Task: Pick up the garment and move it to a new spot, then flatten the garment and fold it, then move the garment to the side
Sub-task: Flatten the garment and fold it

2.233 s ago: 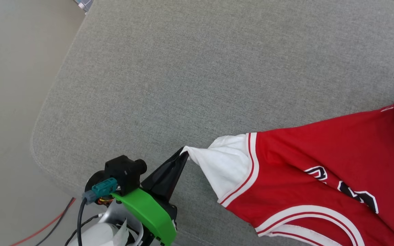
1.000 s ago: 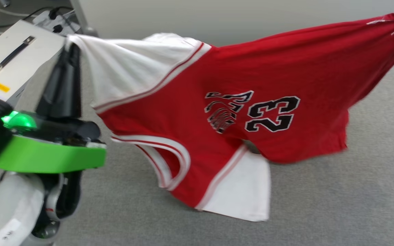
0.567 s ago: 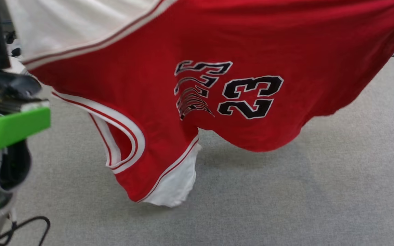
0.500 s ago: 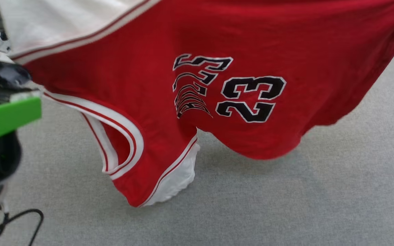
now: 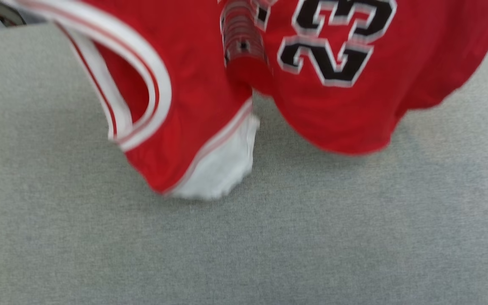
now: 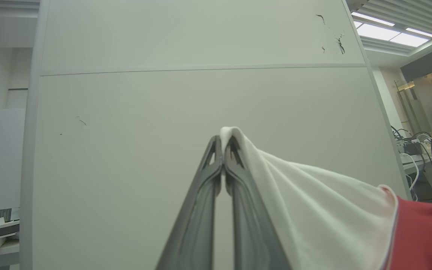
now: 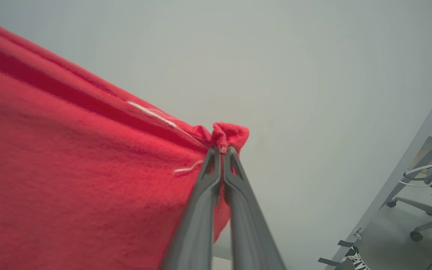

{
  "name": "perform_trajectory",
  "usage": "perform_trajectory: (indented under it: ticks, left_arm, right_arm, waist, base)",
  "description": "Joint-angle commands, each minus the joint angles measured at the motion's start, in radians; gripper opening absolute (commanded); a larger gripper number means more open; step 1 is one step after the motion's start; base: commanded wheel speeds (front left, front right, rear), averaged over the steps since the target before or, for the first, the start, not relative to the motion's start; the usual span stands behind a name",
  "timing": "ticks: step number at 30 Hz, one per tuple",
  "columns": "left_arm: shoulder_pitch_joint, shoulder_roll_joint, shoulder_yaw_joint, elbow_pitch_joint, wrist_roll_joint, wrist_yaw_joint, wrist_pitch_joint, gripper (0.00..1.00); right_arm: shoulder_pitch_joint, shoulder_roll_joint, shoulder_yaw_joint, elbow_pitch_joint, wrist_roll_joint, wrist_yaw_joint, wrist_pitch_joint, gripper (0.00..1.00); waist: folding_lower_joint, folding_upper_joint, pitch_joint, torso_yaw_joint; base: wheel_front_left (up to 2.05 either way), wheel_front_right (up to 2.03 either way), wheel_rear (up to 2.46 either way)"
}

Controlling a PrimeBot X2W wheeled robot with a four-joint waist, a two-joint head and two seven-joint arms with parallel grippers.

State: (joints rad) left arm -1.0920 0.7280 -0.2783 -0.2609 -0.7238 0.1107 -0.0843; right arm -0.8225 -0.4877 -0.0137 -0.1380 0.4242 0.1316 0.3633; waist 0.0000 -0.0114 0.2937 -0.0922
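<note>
- Garment: a red jersey T-shirt, suspended in the air and stretched between the two grippers.
- Left gripper: jaws closed, with the tips pinching the edge of one white sleeve. A small fold of white cloth stands just past the tips. The sleeve drapes away over the outer side of one finger and meets the red body further out from the gripper.
- Right gripper: jaws closed, with the tips pinching a bunched red corner of the garment. The bunch sits just beyond the tips. The red body runs taut away from the fingers on one side only.
- Loose white threads lie on the red cloth near the right gripper's tips.
- Below both grippers, the body sags in the middle. The black, white-outlined numerals face the head camera.
- The striped neck trim hangs as an open loop beside the numerals.
- The second white sleeve is the lowest part of the garment. The head view is blurred, so contact with the gray fabric surface underneath cannot be determined.
- Beyond the left gripper's tips stands a pale partition panel.
- Beyond the right gripper's tips is a plain pale wall, with an office chair base off to one side.
</note>
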Motion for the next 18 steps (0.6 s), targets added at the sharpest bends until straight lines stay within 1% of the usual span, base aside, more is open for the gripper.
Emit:
perform_trajectory:
  ticks: [1, 4, 7, 9, 11, 12, 13, 16, 18]
  left_arm:
    - [-0.081, 0.002, -0.004, 0.04, 0.011, -0.02, 0.01, 0.0]
    - [-0.221, -0.009, -0.04, 0.138, 0.039, -0.068, 0.031, 0.0]
    - [-0.385, -0.016, -0.076, 0.265, 0.079, -0.113, 0.069, 0.0]
    - [-0.492, -0.032, -0.093, 0.351, 0.113, -0.135, 0.065, 0.0]
    - [-0.589, -0.055, -0.11, 0.447, 0.143, -0.155, 0.047, 0.0]
    - [-0.724, -0.093, -0.126, 0.583, 0.183, -0.171, 0.002, 0.0]
    - [-0.769, -0.108, -0.132, 0.636, 0.2, -0.175, -0.021, 0.0]
    - [-0.862, -0.146, -0.145, 0.765, 0.227, -0.183, -0.078, 0.0]
    - [-0.896, -0.174, -0.148, 0.848, 0.224, -0.19, -0.105, 0.0]
  right_arm:
    - [-0.06, -0.008, -0.003, 0.033, -0.018, -0.001, -0.013, 0.0]
    - [-0.168, -0.007, 0.004, 0.111, -0.034, -0.001, -0.045, 0.0]
    - [-0.307, -0.001, 0.014, 0.194, -0.049, -0.001, -0.076, 0.0]
    - [-0.4, 0.009, 0.025, 0.255, -0.064, -0.001, -0.099, 0.0]
    - [-0.49, 0.027, 0.027, 0.328, -0.083, -0.001, -0.127, 0.0]
    - [-0.608, 0.051, 0.025, 0.433, -0.124, -0.001, -0.178, 0.0]
    - [-0.648, 0.062, 0.019, 0.475, -0.141, -0.001, -0.203, 0.0]
    - [-0.742, 0.089, -0.008, 0.579, -0.189, -0.001, -0.267, 0.0]
    - [-0.795, 0.108, -0.031, 0.643, -0.219, -0.001, -0.306, 0.0]
  waist:
    - [0.0, 0.0114, 0.168, 0.008]
    - [0.0, 0.0114, 0.239, 0.015]
    - [0.0, 0.0114, 0.323, 0.015]
    - [0.0, 0.0114, 0.367, 0.015]
    - [0.0, 0.0114, 0.398, 0.013]
    - [0.0, 0.0114, 0.43, 0.01]
    - [0.0, 0.0114, 0.437, 0.009]
    - [0.0, 0.0114, 0.452, 0.014]
    - [0.0, 0.0114, 0.466, 0.022]
  base:
    - [0.0, 0.0, 0.0]
    - [0.0, 0.0, 0.0]
    - [0.0, 0.0, 0.0]
    - [0.0, 0.0, 0.0]
    - [0.0, 0.0, 0.0]
    - [0.0, 0.0, 0.0]
    - [0.0, 0.0, 0.0]
    - [0.0, 0.0, 0.0]
    - [0.0, 0.0, 0.0]
